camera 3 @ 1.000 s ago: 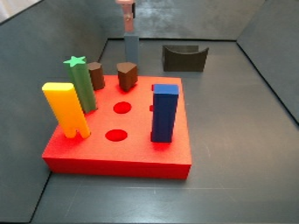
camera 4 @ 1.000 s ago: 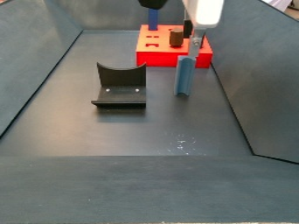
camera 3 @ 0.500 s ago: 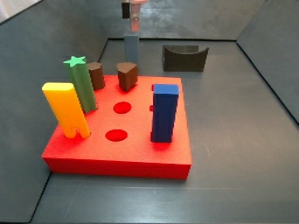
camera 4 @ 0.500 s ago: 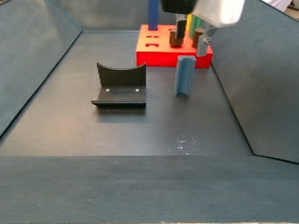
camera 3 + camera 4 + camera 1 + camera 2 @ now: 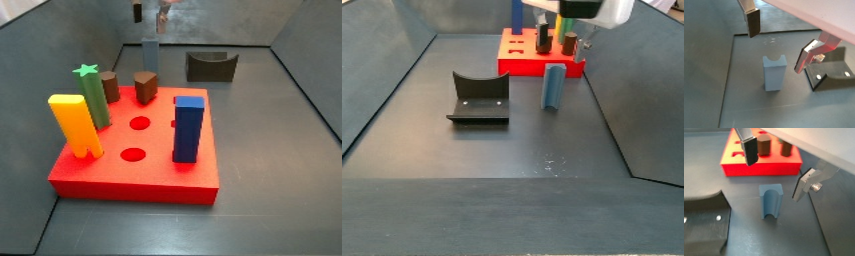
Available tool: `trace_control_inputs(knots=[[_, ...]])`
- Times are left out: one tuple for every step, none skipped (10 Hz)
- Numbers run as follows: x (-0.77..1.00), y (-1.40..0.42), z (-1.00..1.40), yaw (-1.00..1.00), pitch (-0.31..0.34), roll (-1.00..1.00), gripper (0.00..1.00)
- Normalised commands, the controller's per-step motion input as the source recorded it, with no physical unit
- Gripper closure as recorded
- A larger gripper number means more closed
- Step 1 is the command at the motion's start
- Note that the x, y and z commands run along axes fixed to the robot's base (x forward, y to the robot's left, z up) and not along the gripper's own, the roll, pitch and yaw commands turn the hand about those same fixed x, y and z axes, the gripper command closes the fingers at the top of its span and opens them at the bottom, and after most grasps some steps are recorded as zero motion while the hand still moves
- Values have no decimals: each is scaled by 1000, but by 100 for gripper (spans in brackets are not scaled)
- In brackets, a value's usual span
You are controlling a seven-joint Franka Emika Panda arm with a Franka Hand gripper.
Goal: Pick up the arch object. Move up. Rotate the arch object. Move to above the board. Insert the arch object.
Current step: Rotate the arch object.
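The arch object point(image 5: 773, 73) is a pale grey-blue upright piece with a notch in its top. It stands on the dark floor in both wrist views point(image 5: 771, 202) and both side views point(image 5: 150, 55) point(image 5: 553, 87). My gripper point(image 5: 777, 42) hangs open above it, and its fingers point(image 5: 750, 151) are spread wide, clear of the piece, with nothing between them. In a side view the gripper point(image 5: 150, 12) is at the upper edge. The red board point(image 5: 134, 172) lies beyond the arch object point(image 5: 761, 166).
On the board stand a yellow post point(image 5: 76, 125), a green star post point(image 5: 92, 95), two brown posts point(image 5: 146, 88) and a dark blue post point(image 5: 187, 128). The fixture point(image 5: 478, 97) sits on the floor beside the arch object. Sloped walls enclose the floor.
My gripper has stayed well above the arch object. The arch object stands where it was.
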Motion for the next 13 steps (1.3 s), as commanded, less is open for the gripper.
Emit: trace_control_inputs(knots=[[35,-6,-29,1000,9,-5,0],[35,-5,-29,1000,9,-5,0],[35,-5,-29,1000,11,-6,0],[35,-5,-29,1000,12,-6,0],[35,-5,-28,1000,13,-7,0],[36,-5,-28,1000,15,-8,0],[36,-5,-27,1000,16,-9,0],[36,-5,-27,1000,19,-11,0],[36,-5,-26,1000,23,-13,0],[36,-5,-26,920,29,-16,0],[37,-5,-26,678,29,-16,0],[37,-5,-26,524,28,-16,0],[37,-5,-25,259,28,-16,0]])
